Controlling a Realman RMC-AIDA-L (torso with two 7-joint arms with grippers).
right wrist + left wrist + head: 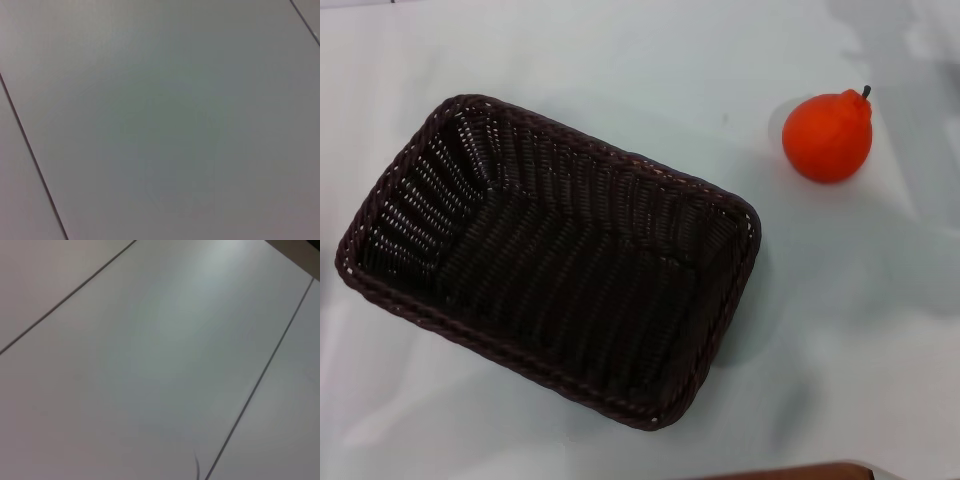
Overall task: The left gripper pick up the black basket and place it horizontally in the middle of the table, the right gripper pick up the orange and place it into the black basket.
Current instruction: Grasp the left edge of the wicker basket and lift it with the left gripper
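Neither pincer is showing in any view, so whether they are released or clenched cannot be told, nor can places be set against them. The black basket [550, 265] is lying empty and skewed on the table [880, 330], left of the orange [827, 137] (well apart from it). Nothing is being gripped: the first step, I judge, is pending. Next, the left pincer needs to reach the basket's rim, lift and square it.

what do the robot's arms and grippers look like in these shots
Neither arm nor gripper shows in any view, so their colours, shapes and cables cannot be told. The head view holds only the black basket and the orange on the white table; both wrist views show only pale flat panels with thin dark seams.
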